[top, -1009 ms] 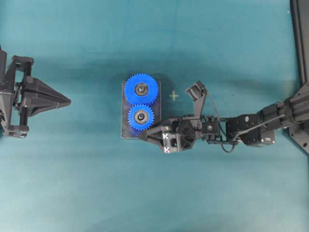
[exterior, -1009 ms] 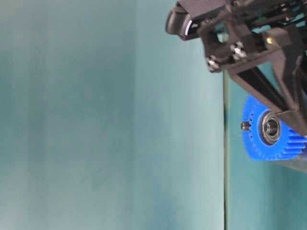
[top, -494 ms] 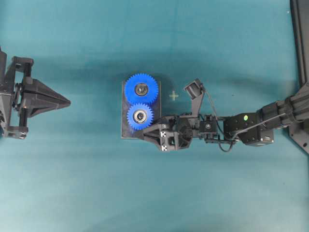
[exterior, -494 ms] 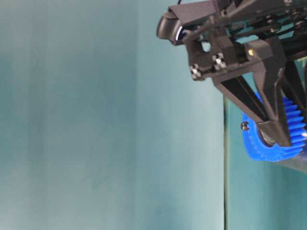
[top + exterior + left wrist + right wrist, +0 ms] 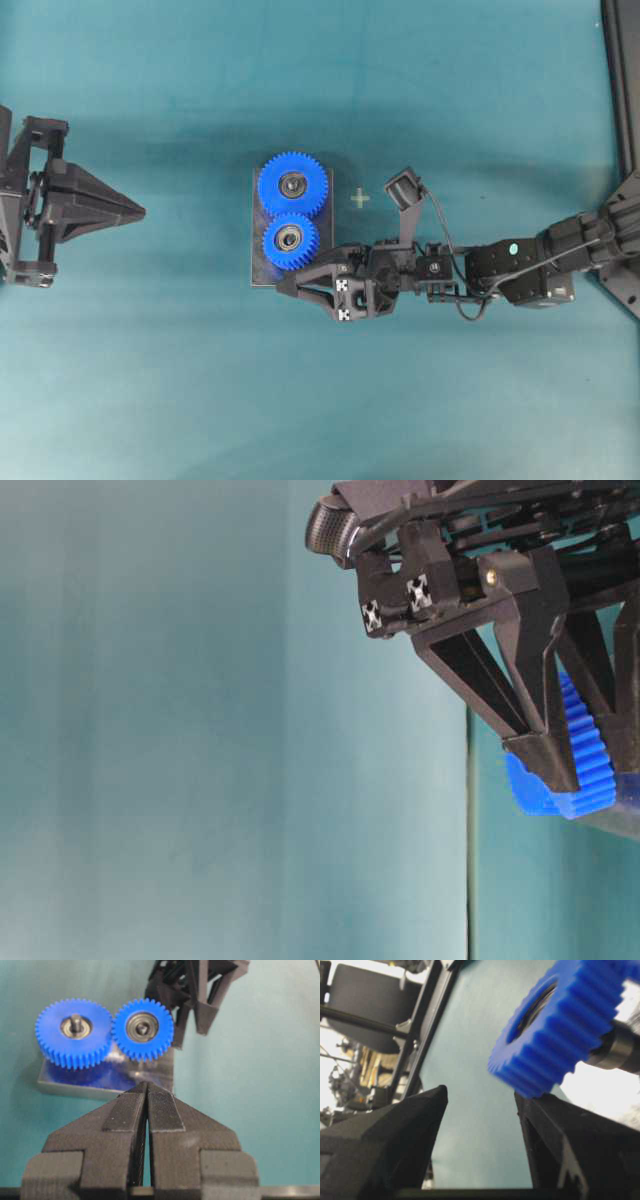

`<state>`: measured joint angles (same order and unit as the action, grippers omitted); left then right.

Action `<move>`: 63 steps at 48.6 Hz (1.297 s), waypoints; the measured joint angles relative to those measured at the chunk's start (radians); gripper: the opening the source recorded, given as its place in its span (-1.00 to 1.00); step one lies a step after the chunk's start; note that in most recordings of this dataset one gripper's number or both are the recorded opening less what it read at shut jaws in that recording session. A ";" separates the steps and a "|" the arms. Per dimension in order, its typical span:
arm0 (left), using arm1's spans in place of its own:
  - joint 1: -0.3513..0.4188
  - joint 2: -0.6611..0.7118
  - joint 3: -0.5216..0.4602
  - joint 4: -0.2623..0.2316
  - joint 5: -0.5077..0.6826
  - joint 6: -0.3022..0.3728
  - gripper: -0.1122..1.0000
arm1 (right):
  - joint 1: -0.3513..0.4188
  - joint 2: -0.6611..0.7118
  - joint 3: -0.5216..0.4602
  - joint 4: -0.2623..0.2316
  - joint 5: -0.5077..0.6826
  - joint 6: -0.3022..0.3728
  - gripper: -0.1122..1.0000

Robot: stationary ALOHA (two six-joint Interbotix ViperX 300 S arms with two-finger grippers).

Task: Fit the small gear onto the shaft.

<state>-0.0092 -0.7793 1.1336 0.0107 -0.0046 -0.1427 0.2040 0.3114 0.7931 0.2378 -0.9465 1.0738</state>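
From the left wrist view, nearest thing is the left gripper (image 5: 147,1110), fingers pressed together with nothing in them, parked well back from the action. Next out is the grey plate (image 5: 100,1087), and on it the small gear (image 5: 143,1029) sits tilted over the shaft (image 5: 142,1029), teeth meshed with the larger blue gear (image 5: 75,1032) beside it. Just past that is the right gripper (image 5: 300,283), jaws spread and empty, one finger close by the small gear's rim but I can't tell if it's touching.

Handling-wise I'd guess the small gear is light, rigid plastic, not fragile, though the toothed edge looks a bit slippery. If it needs reseating, best bet is pinching across the outer teeth on opposite sides and keeping it level so the bearing hub doesn't bind on the post
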 measured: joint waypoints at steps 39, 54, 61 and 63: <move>0.000 -0.008 0.002 0.000 0.003 -0.003 -0.80 | 0.025 -0.097 0.072 -0.014 0.071 0.020 0.40; 0.000 -0.009 0.003 0.002 0.003 -0.003 -0.80 | -0.020 -0.002 0.054 -0.014 0.006 0.064 0.40; 0.000 -0.011 0.005 0.002 0.003 -0.003 -0.80 | -0.041 0.014 0.052 -0.018 0.003 0.060 0.41; 0.002 -0.009 0.005 0.002 0.003 -0.006 -0.80 | -0.041 0.014 0.051 -0.018 0.003 0.060 0.40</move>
<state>-0.0077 -0.7885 1.1382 0.0123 -0.0015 -0.1488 0.1626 0.3252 0.8437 0.2194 -0.9434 1.1336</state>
